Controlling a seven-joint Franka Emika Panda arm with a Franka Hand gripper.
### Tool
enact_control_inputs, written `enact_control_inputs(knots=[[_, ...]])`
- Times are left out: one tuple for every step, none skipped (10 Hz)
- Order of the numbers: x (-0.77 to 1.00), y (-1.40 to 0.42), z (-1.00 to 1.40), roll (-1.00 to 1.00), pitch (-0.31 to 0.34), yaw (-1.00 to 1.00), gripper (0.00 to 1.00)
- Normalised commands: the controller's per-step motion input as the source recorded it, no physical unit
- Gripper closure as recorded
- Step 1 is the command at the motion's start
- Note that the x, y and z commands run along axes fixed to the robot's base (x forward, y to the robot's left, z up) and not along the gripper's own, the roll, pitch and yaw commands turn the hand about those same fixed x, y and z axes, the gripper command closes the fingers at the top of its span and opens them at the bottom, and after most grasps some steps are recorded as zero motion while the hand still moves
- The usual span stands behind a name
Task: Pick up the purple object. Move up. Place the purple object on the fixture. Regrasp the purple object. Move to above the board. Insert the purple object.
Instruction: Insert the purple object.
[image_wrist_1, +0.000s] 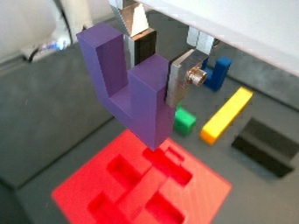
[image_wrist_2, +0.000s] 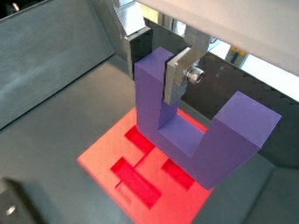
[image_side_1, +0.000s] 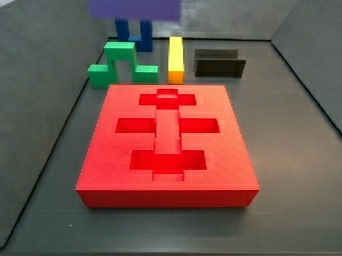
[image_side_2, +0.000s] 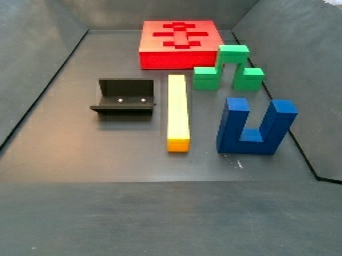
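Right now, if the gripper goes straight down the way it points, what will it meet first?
The gripper, shut on the purple object, hangs above the board. Going down, the object's lower end would probably meet the board's red top or a cutout first; depth is unclear.

The gripper (image_wrist_2: 166, 77) clamps one prong of the purple object (image_wrist_2: 197, 131), a silver finger (image_wrist_2: 179, 77) pressed flat against that prong's side. The U-shaped block hangs above the board (image_wrist_2: 122, 162), whose darker red cutouts show beneath it.
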Motion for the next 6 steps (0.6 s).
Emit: enact_control_inputs(knots=[[0.31,-0.56,-0.37,-0.09,-0.17,0.18,1.0],[0.31,-0.54,-0.39,-0.09,-0.177,0.2,1.0],[0.27,-0.55,-0.41,-0.08,-0.184,0.19,1.0],[0.26,-0.54,-0.47,-0.06,-0.18,0.19,1.0],[0.2,-0.44,-0.43,0.01,-0.06,0.14,1.0],[0.17,-0.39,-0.54,0.07,-0.024,0.11,1.0]])
